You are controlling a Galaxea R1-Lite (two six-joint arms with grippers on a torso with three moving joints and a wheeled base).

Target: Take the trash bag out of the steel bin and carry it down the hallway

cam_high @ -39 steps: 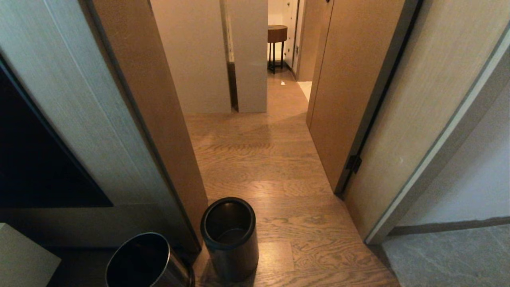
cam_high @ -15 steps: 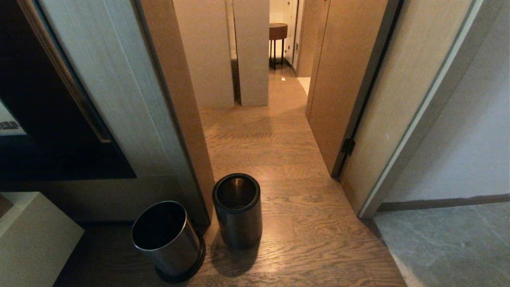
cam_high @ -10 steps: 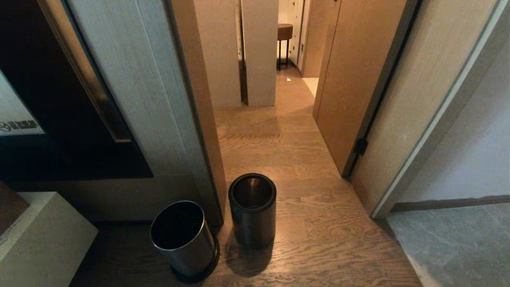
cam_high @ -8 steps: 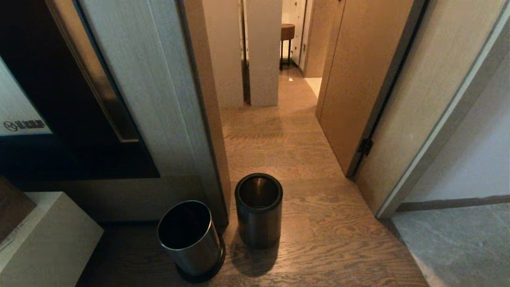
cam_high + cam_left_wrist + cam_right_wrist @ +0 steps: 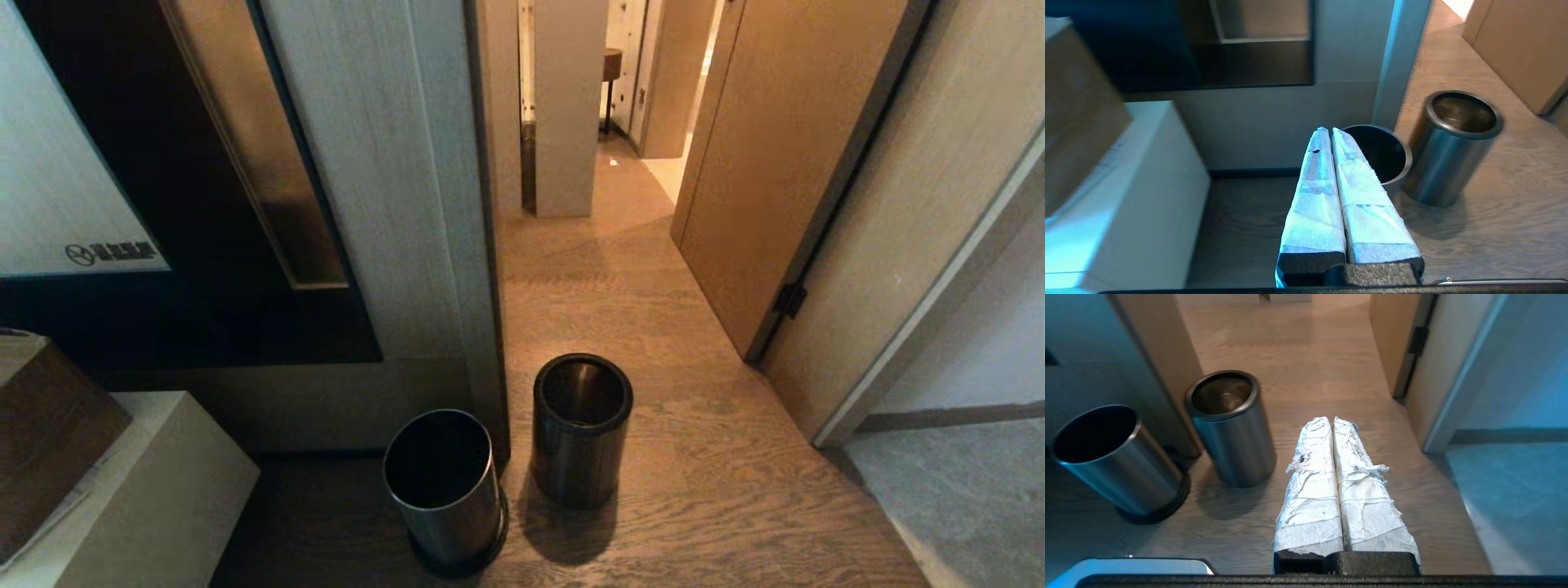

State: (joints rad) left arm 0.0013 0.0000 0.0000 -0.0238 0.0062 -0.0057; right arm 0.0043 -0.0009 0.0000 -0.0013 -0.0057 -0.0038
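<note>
L gripper (image 5: 1332,132) & R gripper (image 5: 1332,420) pressed together, empty (wall sign (image 5: 112,251) unreadable).

Wood-grain plank floor (image 5: 653,343) carries two open-topped cylindrical bins. The steel bin (image 5: 581,429), dark with a thick black rim, stands upright just beside the corner of the pale wall panel (image 5: 392,204), on the hallway side. A second, shinier bin (image 5: 445,490) on a black base ring stands upright, on the other side of that corner, near the steel bin but apart. A pale box-shaped unit (image 5: 155,490) rests further along from the same panel.
</note>
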